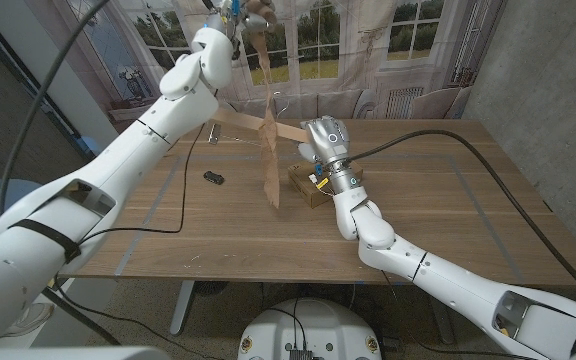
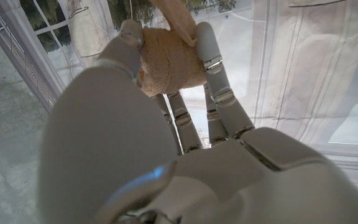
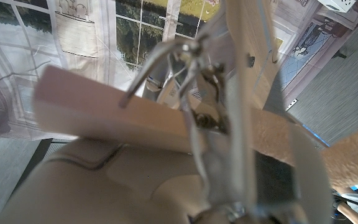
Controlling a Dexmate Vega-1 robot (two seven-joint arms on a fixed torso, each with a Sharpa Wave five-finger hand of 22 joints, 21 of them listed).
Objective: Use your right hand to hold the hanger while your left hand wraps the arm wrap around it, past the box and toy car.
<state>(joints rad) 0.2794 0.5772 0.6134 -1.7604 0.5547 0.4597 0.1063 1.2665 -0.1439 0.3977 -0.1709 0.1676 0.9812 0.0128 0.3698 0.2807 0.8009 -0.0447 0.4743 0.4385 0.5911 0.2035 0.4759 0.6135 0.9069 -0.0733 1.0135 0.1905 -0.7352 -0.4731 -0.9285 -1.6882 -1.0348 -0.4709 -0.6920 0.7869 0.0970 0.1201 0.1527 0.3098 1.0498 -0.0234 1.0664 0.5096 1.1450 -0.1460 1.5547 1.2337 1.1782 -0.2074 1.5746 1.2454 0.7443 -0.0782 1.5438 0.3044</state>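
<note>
Hanger [image 1: 251,125] pale smooth wood (metal hook); arm wrap [image 2: 169,62] rough beige cloth; table [image 1: 448,200] matt wood.

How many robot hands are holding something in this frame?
2. The left hand, raised high, grips the arm wrap roll; the right hand holds the wooden hanger above the table.

A wooden table [image 1: 448,190] stands in front of a printed backdrop of windows [image 1: 398,40]. A grey wall [image 1: 548,70] rises at one side, and a black cable [image 1: 183,200] trails across the tabletop.
</note>
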